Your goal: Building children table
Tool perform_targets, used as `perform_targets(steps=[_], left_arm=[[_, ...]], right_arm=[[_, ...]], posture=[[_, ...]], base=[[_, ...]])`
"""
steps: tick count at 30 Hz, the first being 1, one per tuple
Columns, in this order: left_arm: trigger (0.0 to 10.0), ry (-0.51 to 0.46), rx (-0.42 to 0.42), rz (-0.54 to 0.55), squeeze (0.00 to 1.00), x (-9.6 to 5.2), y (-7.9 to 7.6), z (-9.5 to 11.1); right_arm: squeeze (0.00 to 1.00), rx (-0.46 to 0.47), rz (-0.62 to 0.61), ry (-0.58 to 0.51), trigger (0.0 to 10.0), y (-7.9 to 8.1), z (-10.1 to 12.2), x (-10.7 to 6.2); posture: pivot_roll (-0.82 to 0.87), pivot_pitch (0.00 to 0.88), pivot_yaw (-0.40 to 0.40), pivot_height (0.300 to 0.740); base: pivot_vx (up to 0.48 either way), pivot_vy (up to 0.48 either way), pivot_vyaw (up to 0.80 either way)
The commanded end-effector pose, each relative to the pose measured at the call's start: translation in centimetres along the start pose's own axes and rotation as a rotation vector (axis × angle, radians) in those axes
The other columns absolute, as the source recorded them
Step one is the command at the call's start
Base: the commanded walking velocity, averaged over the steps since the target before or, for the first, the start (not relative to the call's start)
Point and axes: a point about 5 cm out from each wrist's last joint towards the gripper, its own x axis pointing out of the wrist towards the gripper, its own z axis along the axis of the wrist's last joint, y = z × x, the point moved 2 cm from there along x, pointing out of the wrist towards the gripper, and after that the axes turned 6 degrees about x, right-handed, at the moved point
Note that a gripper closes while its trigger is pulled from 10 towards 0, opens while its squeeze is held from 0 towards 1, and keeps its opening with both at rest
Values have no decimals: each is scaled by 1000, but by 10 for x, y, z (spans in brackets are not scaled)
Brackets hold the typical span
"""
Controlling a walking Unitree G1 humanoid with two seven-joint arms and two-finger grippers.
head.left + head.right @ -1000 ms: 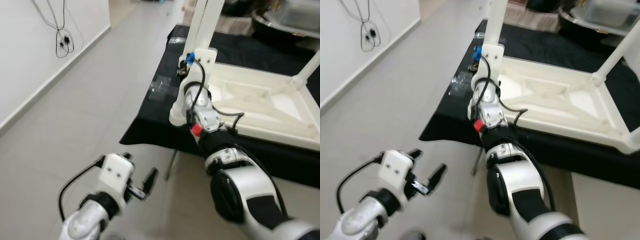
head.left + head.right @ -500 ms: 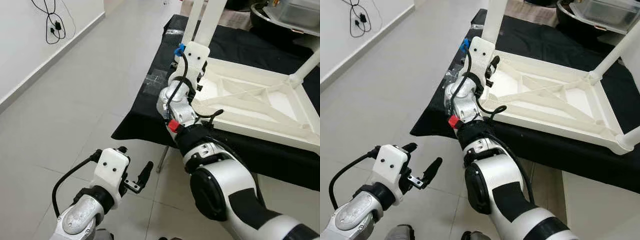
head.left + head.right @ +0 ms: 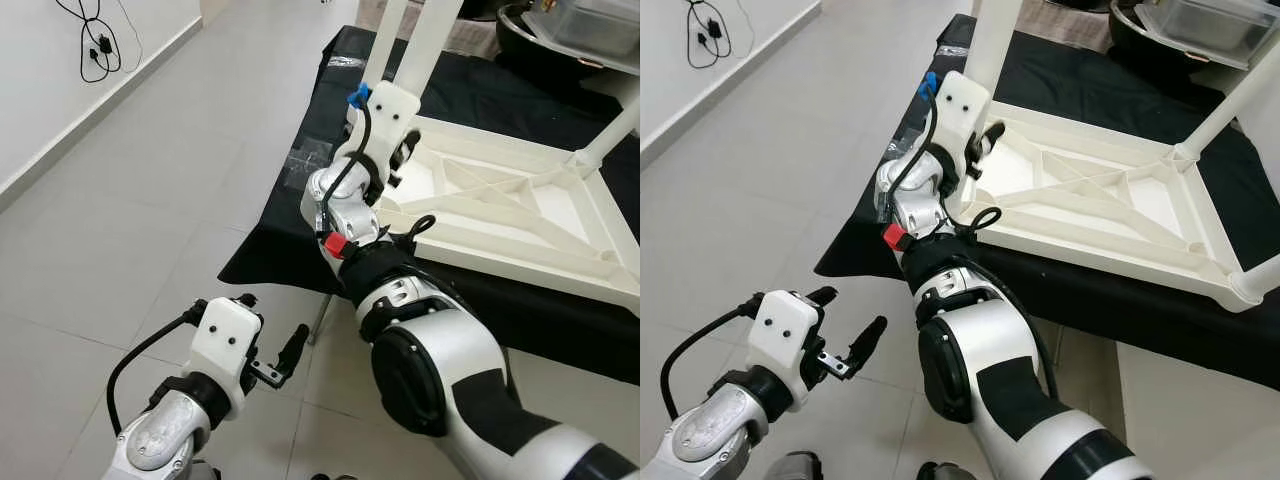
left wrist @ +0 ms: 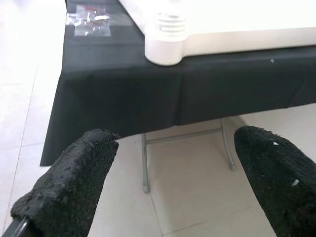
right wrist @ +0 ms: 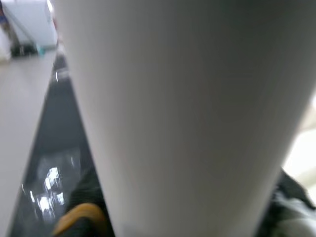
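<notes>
A white children's table [image 3: 520, 215] lies upside down on a black-clothed table [image 3: 300, 240], its legs pointing up. My right gripper [image 3: 402, 152] is at the near-left corner, where a white leg [image 3: 432, 40] rises. Its black fingers [image 3: 990, 133] sit on either side of that leg, open around it. In the right wrist view the leg [image 5: 187, 108] is pressed close to the camera. A threaded stub [image 4: 168, 29] shows at that corner. My left gripper [image 3: 272, 325] hangs open over the floor, nothing between its fingers [image 4: 74, 187].
Another leg [image 3: 390, 35] stands behind the near-left one, and one more [image 3: 1225, 105] at the far right. A clear bag of hardware [image 3: 310, 160] lies on the cloth's left edge. Metal folding legs [image 4: 145, 163] stand under the table. A cable [image 3: 100, 50] hangs on the left wall.
The head view has shifted down and back. My right wrist has turned a good deal while staying at the leg. The left gripper remains open over the floor.
</notes>
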Motion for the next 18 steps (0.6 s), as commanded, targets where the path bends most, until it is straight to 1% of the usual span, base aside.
perform_targets(steps=[1, 3, 6, 9, 10, 14, 15, 16, 18], left_arm=[[10000, 1, 0, -7, 0, 0, -3, -1], [10000, 1, -1, -9, 0, 0, -4, -1], [10000, 1, -2, -10, 0, 1, -4, -1], [10000, -1, -1, -9, 0, 1, -4, -1], [10000, -1, -1, -7, 0, 1, -3, -1], [10000, -2, 0, -5, 0, 2, -2, -1], [10000, -2, 0, -4, 0, 2, -2, -1], [10000, -2, 0, -4, 0, 3, -1, -2], [10000, -2, -3, -4, 0, 3, -1, -2]], right_arm=[[1000, 18, 10, 30, 10000, -5, -3, 6], [1000, 27, 43, 22, 10000, -1, -1, 5], [1000, 26, 60, 0, 10000, 1, 1, 4], [1000, 49, 78, -9, 10000, 3, 3, 3], [0, 56, 92, -15, 10000, 3, 5, 4], [0, 62, 140, -23, 10000, 4, 5, 4], [0, 57, 159, -19, 10000, 4, 3, 5], [0, 31, 182, -20, 10000, 1, 0, 5], [0, 24, 198, -25, 10000, 0, -1, 5]], posture=[[165, 212, -165, 740], [162, 208, -165, 740], [162, 204, -162, 740], [161, 204, -163, 740], [161, 204, -163, 740], [160, 200, -159, 740], [156, 199, -156, 740], [150, 195, -155, 740], [150, 195, -155, 740]], base=[[0, 0, 0], [0, 0, 0], [0, 0, 0], [0, 0, 0], [0, 0, 0], [0, 0, 0], [0, 0, 0], [0, 0, 0], [0, 0, 0]])
